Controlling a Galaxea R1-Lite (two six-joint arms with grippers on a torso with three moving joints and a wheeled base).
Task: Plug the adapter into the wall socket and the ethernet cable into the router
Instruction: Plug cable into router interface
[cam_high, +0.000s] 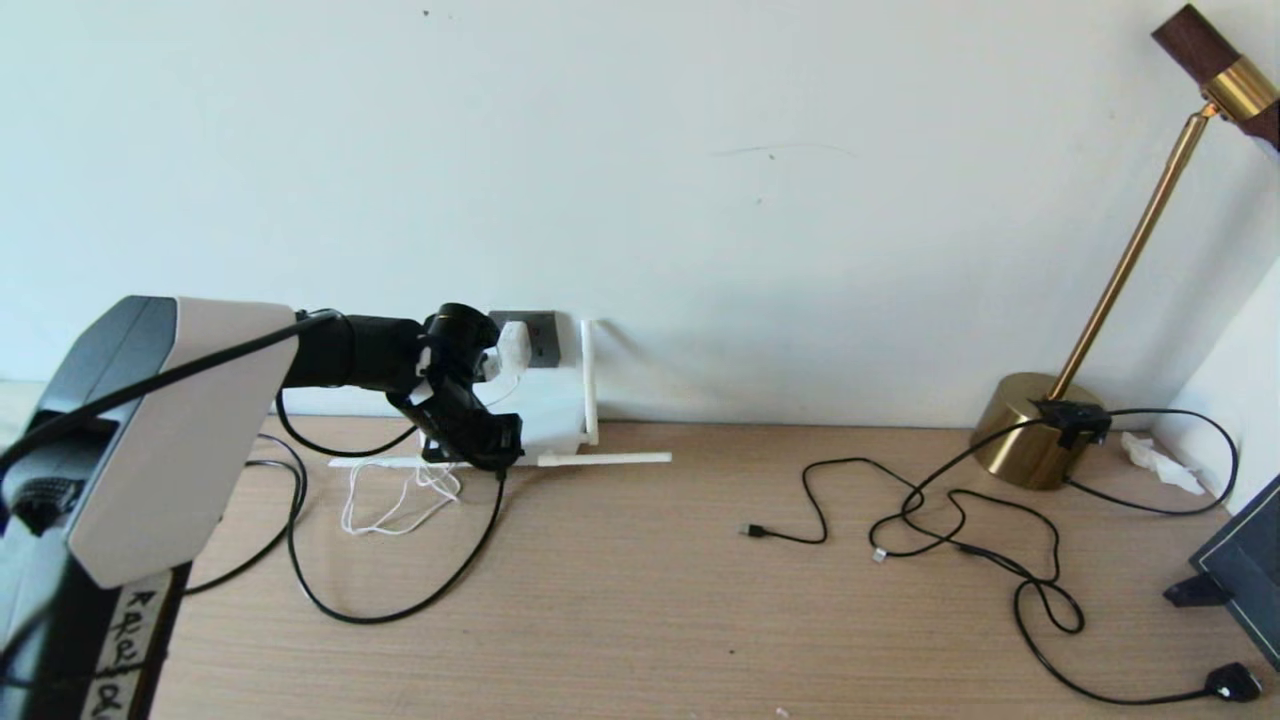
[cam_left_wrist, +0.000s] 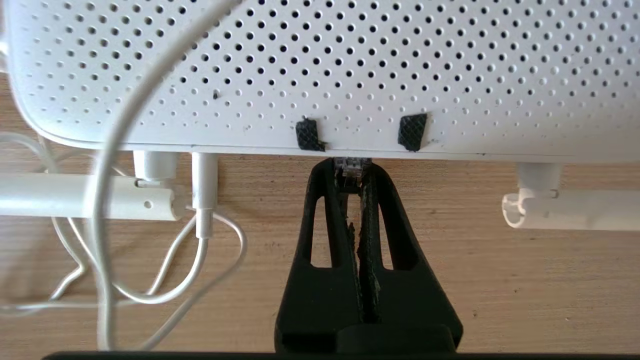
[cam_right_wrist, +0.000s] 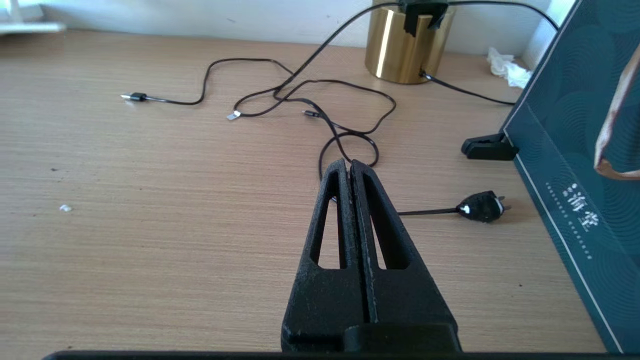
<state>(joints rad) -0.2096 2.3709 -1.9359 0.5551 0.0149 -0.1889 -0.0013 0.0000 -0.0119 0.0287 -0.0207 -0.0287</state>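
Note:
The white router (cam_high: 552, 410) stands by the wall, its perforated face (cam_left_wrist: 350, 65) filling the upper part of the left wrist view. My left gripper (cam_left_wrist: 351, 169) is shut on the clear connector (cam_left_wrist: 351, 167) of the ethernet cable (cam_high: 440, 590), and the connector's tip meets the router's edge. The black cable loops back over the table from that gripper (cam_high: 497, 450). The white adapter (cam_high: 513, 345) sits against the dark grey wall socket (cam_high: 543, 338); its white cord (cam_left_wrist: 205, 190) enters the router. My right gripper (cam_right_wrist: 350, 163) hangs shut and empty over bare table.
Router antennas (cam_high: 603, 458) lie along the table by the wall. Thin black cables (cam_high: 960, 520) sprawl at the right, ending in a black plug (cam_right_wrist: 481, 206). A brass lamp base (cam_high: 1030, 430), a tissue (cam_high: 1160, 462) and a dark teal box (cam_right_wrist: 575, 150) stand far right.

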